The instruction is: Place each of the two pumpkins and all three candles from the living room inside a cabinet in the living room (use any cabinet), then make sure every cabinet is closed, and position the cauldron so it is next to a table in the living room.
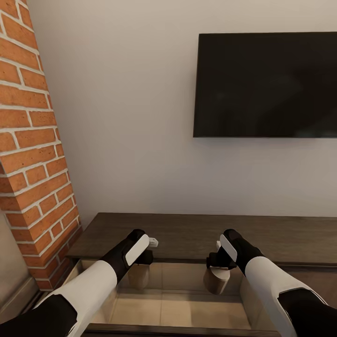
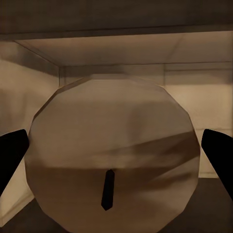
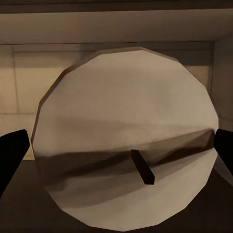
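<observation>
Both arms reach into the open drawer of the long, low, dark brown wood cabinet (image 1: 187, 234), over its pale wood interior. The left gripper (image 1: 139, 263) pinches a stubby grey-beige cylindrical candle (image 1: 138, 277), and the right gripper (image 1: 219, 263) pinches a second grey-beige candle (image 1: 216, 280) that hangs tilted. Both candles look clear of the drawer floor, so releasing now could tip or roll them, the tilted one especially, and withdrawing carelessly risks catching the cabinet's top edge.
</observation>
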